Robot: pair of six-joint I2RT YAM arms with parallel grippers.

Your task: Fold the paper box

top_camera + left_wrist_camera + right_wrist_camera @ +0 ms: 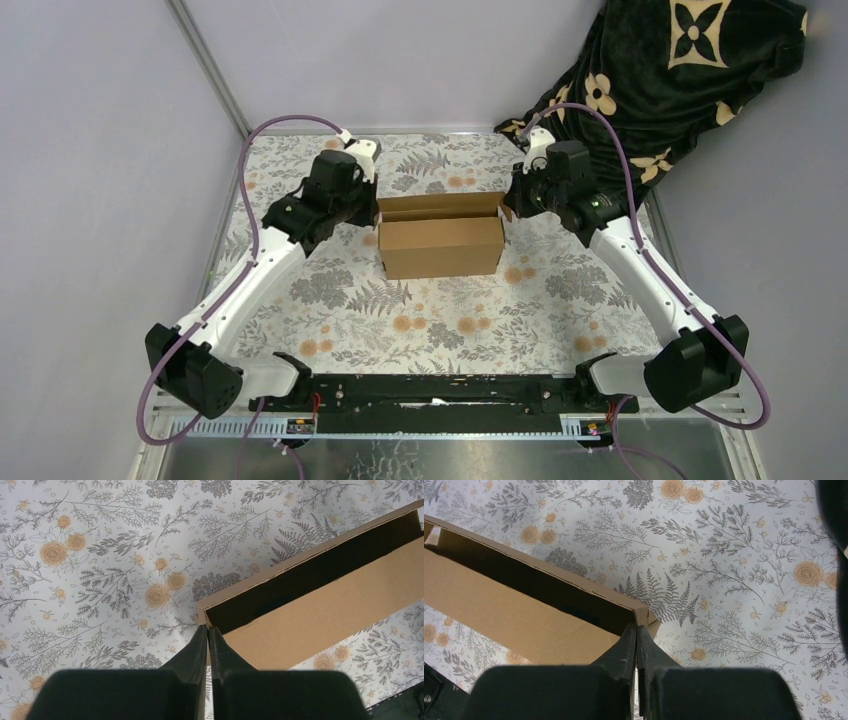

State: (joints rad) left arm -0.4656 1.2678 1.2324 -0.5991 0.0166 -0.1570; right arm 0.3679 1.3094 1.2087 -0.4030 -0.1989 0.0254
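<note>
Currently the box [440,245] sits mid-table [350,300], its long side across my view. The walls are up and the top is open like a trough. My left gripper [372,212] is at its left end and my right gripper [510,200] at its right end.

On the left wrist view the gripper [208,630] has its fingers pressed together right at the box [320,610] corner. A thin strip of cardboard shows between them, so I judge it is clamped on the end wall. The right wrist view shows the same: the gripper [636,628] is pinched on the opposite end of the box [499,605].

I expect this corrugated sheet to be light and stiff across its panels but to bend easily along the creases. It should slide readily on the printed cover, so I want both ends held. Thin edges like these end walls are the sensible grip, though a hard squeeze could crush the flutes.

The inside is in deep shadow. I see nothing in it, but I cannot tell for the floor.
</note>
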